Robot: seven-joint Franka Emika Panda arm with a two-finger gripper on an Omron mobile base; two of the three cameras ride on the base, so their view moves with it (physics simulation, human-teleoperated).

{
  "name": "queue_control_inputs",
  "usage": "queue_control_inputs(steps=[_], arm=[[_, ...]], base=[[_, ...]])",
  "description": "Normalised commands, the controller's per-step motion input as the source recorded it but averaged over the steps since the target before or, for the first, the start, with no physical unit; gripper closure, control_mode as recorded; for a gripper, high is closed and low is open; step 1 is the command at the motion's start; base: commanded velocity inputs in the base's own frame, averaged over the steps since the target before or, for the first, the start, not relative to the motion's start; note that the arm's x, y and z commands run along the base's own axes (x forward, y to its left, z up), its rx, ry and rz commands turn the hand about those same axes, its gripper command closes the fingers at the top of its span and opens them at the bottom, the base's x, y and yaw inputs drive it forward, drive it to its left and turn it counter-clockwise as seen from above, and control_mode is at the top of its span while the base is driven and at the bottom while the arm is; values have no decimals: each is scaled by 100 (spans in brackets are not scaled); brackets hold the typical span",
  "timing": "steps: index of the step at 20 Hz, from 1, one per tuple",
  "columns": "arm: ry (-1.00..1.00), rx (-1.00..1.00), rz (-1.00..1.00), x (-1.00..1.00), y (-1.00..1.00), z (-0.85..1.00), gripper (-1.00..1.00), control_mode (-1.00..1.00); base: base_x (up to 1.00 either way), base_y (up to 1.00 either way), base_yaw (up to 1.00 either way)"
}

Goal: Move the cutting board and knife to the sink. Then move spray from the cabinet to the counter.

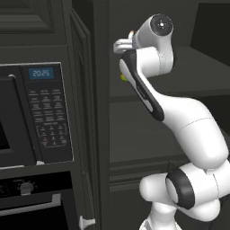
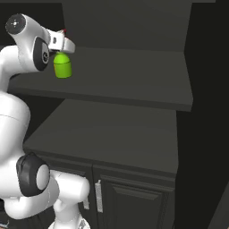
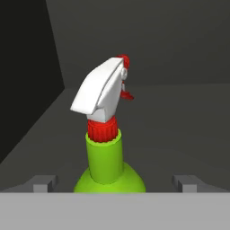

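Spray [image 3: 105, 148]: green bottle, red neck, white trigger nozzle, upright on a shelf [image 2: 134, 85] inside the dark cabinet [image 2: 201, 112]; nozzle points toward 1 o'clock in the hand view. End effector [image 3: 116, 183]: fingers spread wide apart, one at either side of the bottle's shoulder, not clamped on it. Microwave [image 1: 36, 114]: at 9 o'clock in the left base view.
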Motion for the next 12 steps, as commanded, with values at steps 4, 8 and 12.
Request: queue_control_inputs(steps=[4,8,12], arm=[[0,0,0,35,2,-5,-100,-100],[0,-1,0,36,1,-5,-100,-100],[0,0,0,38,0,-3,-100,-100]], base=[[0,0,0],[0,0,0],[0,0,0]])
